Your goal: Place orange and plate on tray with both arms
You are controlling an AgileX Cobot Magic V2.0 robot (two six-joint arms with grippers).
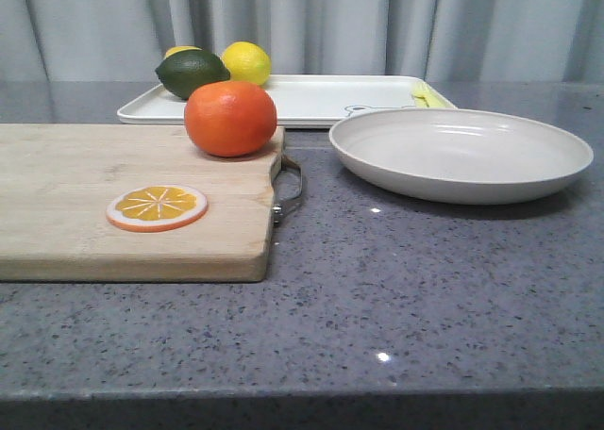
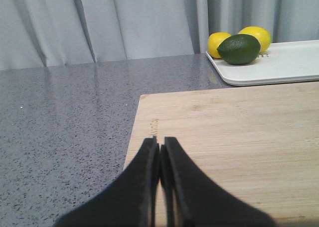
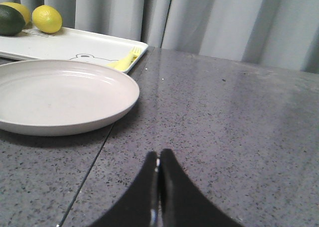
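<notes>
I'm seeing the orange (image 1: 230,118) sitting on the cutting board (image 1: 132,204), just in front of the tray (image 1: 326,98), while the plate (image 1: 461,153) is lying on the counter (image 1: 396,289) right of the board. Both the left gripper (image 2: 160,148) and right gripper (image 3: 159,160) are hovering clenched, gripping nothing

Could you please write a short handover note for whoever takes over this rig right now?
Left gripper: shut, empty, over the wooden cutting board.
Right gripper: shut, empty, over bare counter beside the plate.
Round deep-orange orange: on the board's far right corner.
Wide off-white plate: on the counter before the rectangular white tray.
Done: nothing.
Left: move orange and plate onto the tray.
</notes>
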